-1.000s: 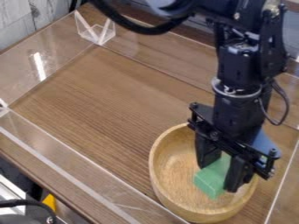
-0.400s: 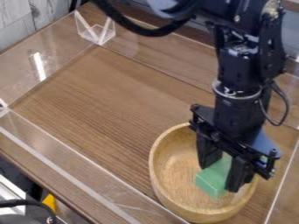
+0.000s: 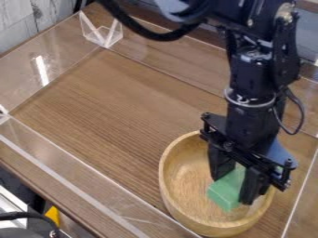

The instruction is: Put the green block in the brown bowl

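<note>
Scarcely shifted since the earlier frame: only a slight change in the pose of the dark robot arm (image 3: pixel 255 93). Listed with it, no visible travel of the green block (image 3: pixel 224 192) across the brown bowl (image 3: pixel 187 189). Located within the rim, low and towards the arm's side. Clenched at the gripper (image 3: pixel 236 178), with the block's upper end between the fingertips; not released. Judged by position: carrying finished, letting go outstanding. To be opened next, then raised straight up, with care against dragging the block or catching the rim.
</note>
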Robot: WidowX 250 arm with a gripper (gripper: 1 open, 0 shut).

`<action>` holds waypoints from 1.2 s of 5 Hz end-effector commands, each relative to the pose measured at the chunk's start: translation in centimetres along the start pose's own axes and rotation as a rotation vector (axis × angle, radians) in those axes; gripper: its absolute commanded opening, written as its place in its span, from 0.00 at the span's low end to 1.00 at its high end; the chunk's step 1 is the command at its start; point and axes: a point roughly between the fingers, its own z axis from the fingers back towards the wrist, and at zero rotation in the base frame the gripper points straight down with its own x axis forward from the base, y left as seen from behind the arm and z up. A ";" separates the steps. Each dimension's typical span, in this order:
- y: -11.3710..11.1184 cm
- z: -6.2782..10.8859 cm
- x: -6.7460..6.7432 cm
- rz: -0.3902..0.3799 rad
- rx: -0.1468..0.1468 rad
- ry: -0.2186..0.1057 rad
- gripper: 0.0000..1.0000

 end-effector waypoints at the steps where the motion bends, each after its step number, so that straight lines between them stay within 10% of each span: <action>1: 0.0 0.3 0.3 0.004 -0.005 -0.020 0.00; 6: 0.3 -0.1 -0.1 0.032 -0.017 -0.016 0.00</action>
